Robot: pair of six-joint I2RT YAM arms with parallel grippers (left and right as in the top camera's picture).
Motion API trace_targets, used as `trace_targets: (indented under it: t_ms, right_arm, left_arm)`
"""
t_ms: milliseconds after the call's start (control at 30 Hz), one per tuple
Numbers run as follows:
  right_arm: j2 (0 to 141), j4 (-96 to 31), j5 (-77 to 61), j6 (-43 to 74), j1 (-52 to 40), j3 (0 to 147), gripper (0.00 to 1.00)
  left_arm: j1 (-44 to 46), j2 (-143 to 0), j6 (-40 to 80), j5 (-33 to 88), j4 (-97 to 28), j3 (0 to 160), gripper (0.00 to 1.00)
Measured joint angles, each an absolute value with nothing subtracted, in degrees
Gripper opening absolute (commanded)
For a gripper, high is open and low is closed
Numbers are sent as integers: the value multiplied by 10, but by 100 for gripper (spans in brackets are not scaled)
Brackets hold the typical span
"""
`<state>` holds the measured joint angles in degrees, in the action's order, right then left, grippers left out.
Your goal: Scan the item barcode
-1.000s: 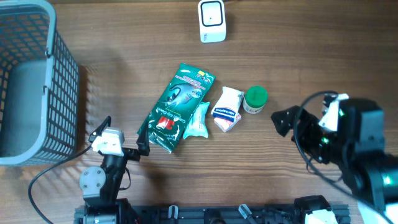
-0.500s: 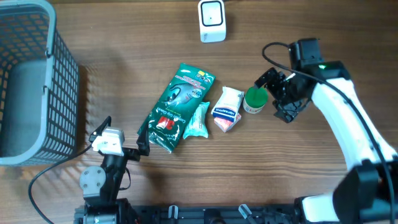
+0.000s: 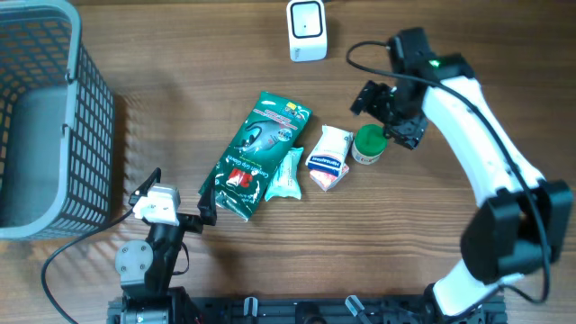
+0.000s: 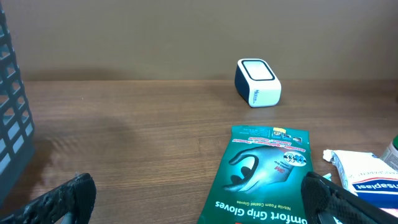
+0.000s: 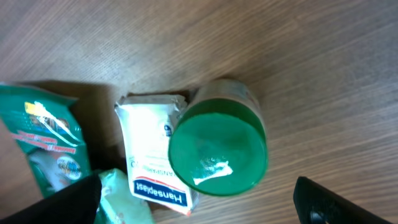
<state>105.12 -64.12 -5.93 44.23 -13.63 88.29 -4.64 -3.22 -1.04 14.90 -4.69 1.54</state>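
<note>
The right gripper was spread wide and pinched nothing. It hung close by the small round jar with a green lid. From the right wrist camera, the jar's lid showed between the two black fingers. The jar stood on the brown wooden table, touching a white box of plasters. Next to the box lay a small pale green packet and a big green packet of gloves. The little white scanner box sat near the far edge, well apart from the jar. The left gripper was spread wide too, holding nothing, near the table's front edge. A grey plastic basket stood on the left.
</note>
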Motion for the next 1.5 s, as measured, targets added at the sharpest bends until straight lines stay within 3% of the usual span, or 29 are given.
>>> trace_targets:
  t_ms: [500,833,867,900,967,1200,1333,1500]
  right_arm:
    - [1153,-701,-30,402,-138,921,100]
    - [1171,-585,-57,439,-138,814,99]
    - [1171,-581,-58,447,-138,811,98]
    - [1171,-576,-59,451,-138,811,87]
    - [1171,-565,-60,460,-138,811,76]
    - [1171,-551,-56,460,-138,810,74]
    - [1182,-638,-85,409,-134,846,73]
    - [1188,-841,-161,324,-131,1015,73]
  left_arm:
    - [-46,-32,-10,149,-47,15,100]
    - [-46,-32,-10,149,-47,15,100]
    - [-46,-32,-10,149,-47,15,100]
    - [-46,-32,-10,149,-47,15,100]
    - [-46,-32,-10,149,-47,15,100]
    - [-46,-32,-10,149,-47,15,100]
    - [-46,-32,-10,149,-47,15,100]
    - [-46,-32,-10,149,-47,15,100]
